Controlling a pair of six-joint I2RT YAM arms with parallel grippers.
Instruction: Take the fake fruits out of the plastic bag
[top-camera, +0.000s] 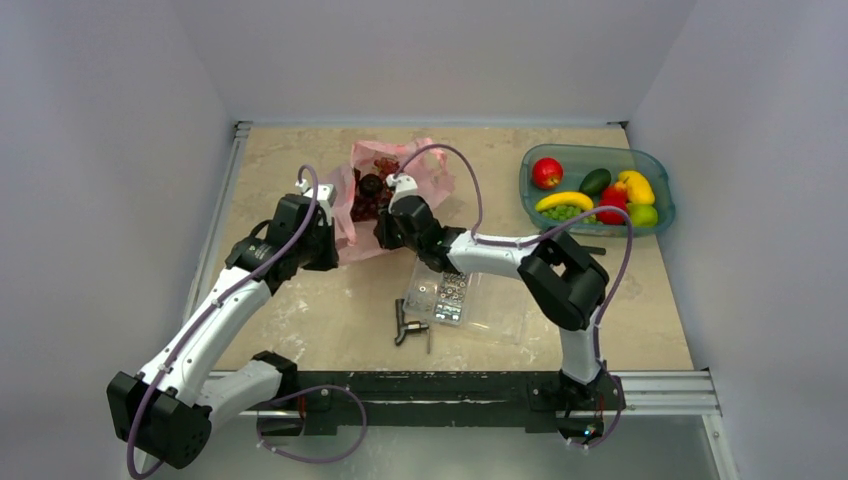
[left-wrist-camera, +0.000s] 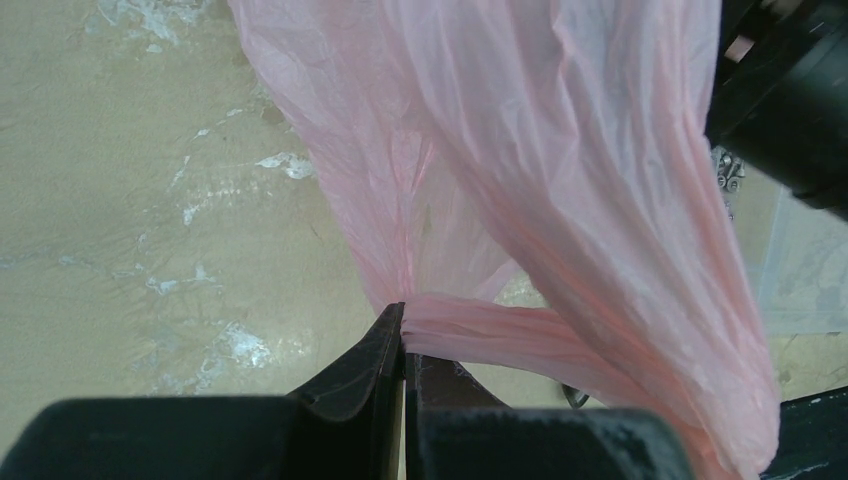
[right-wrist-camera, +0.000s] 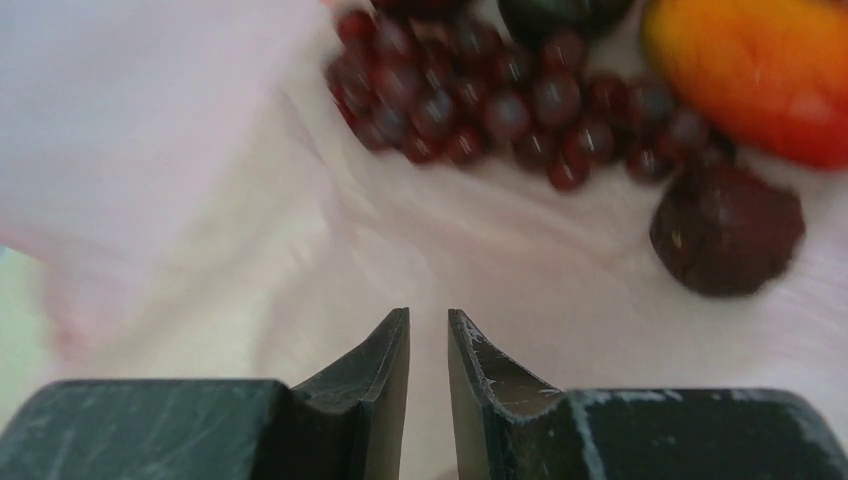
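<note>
Left tool (left-wrist-camera: 403, 318) clamped on bag (left-wrist-camera: 560, 180) edge, holding it up off desk (left-wrist-camera: 120, 200). Right tool (right-wrist-camera: 428, 330) nearly together, slim gap, nothing seen between. Grapes (right-wrist-camera: 480, 100) inside bag, straight ahead of right tool, bunch lying crosswise; orange piece (right-wrist-camera: 760, 80) ahead-right. Right arm nearer.
</note>
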